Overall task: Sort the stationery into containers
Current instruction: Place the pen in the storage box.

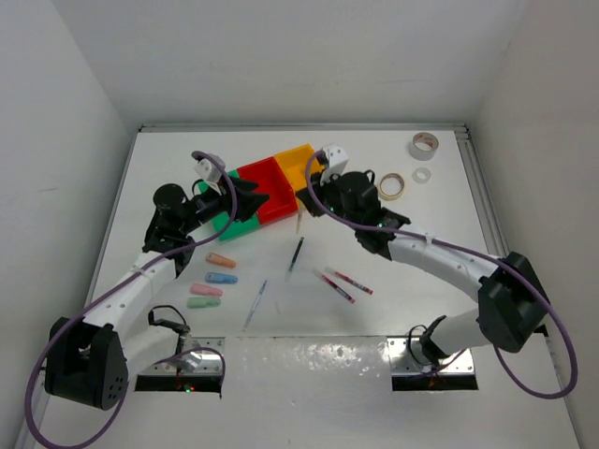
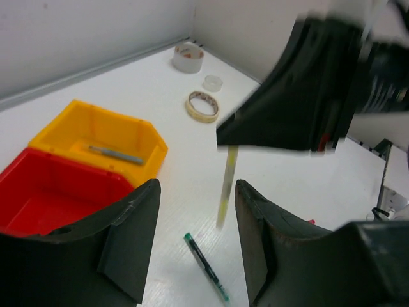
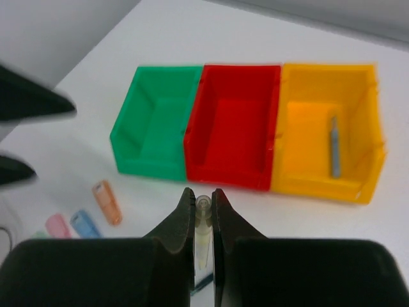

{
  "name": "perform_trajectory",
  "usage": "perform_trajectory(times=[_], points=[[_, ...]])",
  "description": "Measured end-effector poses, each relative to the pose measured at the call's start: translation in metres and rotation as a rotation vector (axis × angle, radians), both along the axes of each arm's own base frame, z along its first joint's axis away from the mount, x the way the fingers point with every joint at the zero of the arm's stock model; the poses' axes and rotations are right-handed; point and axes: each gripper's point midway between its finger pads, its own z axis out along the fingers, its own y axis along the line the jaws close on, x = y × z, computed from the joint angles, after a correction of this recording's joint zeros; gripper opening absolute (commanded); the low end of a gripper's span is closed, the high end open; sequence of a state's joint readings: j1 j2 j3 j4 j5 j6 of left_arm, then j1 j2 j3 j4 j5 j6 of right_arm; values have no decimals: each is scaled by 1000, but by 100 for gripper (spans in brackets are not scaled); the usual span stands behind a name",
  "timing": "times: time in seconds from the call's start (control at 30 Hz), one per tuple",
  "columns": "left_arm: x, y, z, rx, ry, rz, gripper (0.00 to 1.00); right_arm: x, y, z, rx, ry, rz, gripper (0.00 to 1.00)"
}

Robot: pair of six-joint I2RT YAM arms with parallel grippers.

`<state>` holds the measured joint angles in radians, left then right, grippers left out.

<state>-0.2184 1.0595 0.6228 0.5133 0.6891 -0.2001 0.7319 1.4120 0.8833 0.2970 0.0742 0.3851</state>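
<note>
The right gripper (image 3: 202, 199) has its jaws closed on a thin pale-yellow pen (image 3: 202, 233), pinched near its upper end. In the left wrist view the pen hangs nearly upright below that gripper, its lower tip well above the white table (image 2: 307, 192).

The coming move turns on 1 relation. The open-top yellow-orange plastic bin (image 3: 303, 147) lies ahead and to the right of the right jaws, at the far end of the row of 3, just past the red plastic bin (image 3: 233, 128). Its long axis runs away from the gripper, as does the slim grey pen (image 3: 334, 147) already lying inside. The held pen stands across that line, so it likely needs tipping toward level to lie along the bin.

The right arm is plainly the nearer one, since it holds the pen. The left gripper (image 2: 197, 192) has its jaws apart with nothing between them, near the red bin and the green plastic bin (image 3: 160, 121).

The table is flat, white and smooth. The way to the yellow-orange bin looks free, though the 2 grippers stand near each other.
</note>
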Motion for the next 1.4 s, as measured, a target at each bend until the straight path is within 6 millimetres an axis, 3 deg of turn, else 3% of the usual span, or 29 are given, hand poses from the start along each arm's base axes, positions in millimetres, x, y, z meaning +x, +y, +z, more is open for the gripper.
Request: perform_trajectory(times=[0.07,0.2,0.33,0.43,0.53,0.7,0.83,0.93,1.4], points=[[2,4,-9,13,32,26,48,22,-3,25,-19,-36,-23,0],[7,15,-19,39,70,94,48,85,-8,86,-34,-134,-85,0],[10,31,-20,61,73,169,48,138,-13,98,-99,-169,-139,0],[11,44,-21,74,77,223,48,180,-9,73,-183,-143,-164,0],[12,57,-21,86,76,275,48,206,-2,27,-255,-84,-160,0],[11,73,-27,103,91,335,48,223,2,-48,-336,27,-151,0],[11,81,-35,115,115,364,48,224,1,-86,-380,87,-148,0],[11,85,-38,121,123,378,48,224,0,-96,-392,102,-152,0],[15,99,-41,125,128,430,48,238,6,-102,-354,62,-169,5]])
